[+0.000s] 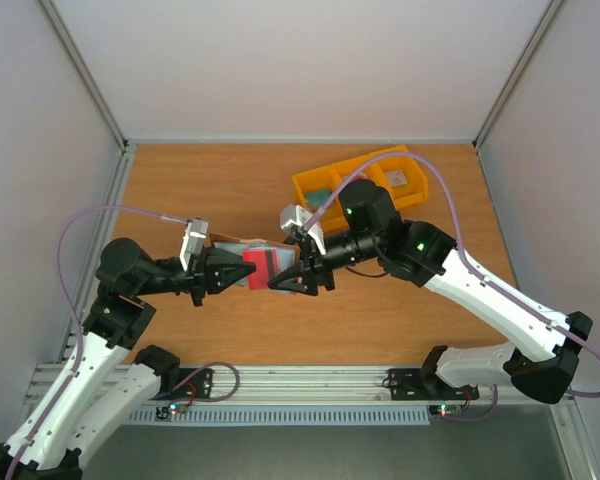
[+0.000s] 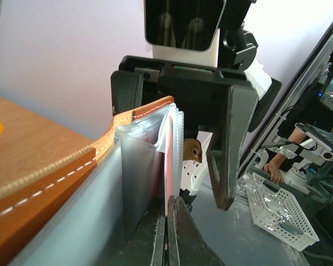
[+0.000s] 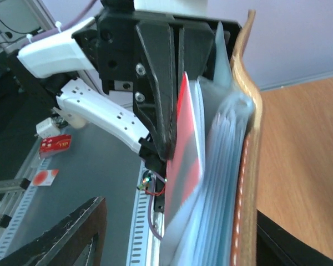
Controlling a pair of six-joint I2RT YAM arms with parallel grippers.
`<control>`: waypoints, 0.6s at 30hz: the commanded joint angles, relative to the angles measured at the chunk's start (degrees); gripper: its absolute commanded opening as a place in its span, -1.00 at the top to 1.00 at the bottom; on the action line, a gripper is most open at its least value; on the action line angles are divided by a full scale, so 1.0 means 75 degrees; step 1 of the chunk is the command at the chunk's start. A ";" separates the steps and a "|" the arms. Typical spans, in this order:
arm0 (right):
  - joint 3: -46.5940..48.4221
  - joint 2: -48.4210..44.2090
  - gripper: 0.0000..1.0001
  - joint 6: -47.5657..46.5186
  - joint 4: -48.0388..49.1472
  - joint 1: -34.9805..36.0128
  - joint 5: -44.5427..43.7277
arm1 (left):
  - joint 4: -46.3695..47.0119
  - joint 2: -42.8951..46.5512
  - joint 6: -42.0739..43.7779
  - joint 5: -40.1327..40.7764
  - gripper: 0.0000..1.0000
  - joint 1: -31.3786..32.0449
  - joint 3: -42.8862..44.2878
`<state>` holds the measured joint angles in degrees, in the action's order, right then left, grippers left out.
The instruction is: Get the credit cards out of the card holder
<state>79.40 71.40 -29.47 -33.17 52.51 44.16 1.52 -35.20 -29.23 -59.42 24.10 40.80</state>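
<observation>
Above the middle of the brown wooden tabletop [image 1: 180, 190], the small brown leather card holder [image 1: 248, 247] is hanging open between both arms; the right gripper [image 1: 283, 265] is standing released around it; the left gripper [image 2: 166, 233] is clenching a red plastic credit card [image 1: 261, 267] sitting in its sleeve; likely best: right re-gripping the leather, left drawing straight along the sleeve.
</observation>
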 commanded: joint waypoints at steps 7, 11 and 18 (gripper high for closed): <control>-0.0892 -0.0831 0.28 0.0415 0.0410 0.0030 -0.1066 | 0.0195 0.0118 0.0124 -0.0017 0.99 0.0016 -0.0092; -0.0930 -0.0938 0.69 0.0443 0.0339 0.0019 -0.1381 | 0.0281 0.0098 0.0145 -0.0117 0.99 0.0010 -0.0095; -0.0793 -0.0813 0.97 0.0417 0.0327 0.0018 -0.1198 | 0.0333 0.0093 0.0092 -0.0222 1.00 0.0010 -0.0124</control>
<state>72.58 65.14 -26.22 -32.12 52.51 35.48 1.34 -35.14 -28.67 -59.66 24.10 40.34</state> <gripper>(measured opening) 0.109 0.009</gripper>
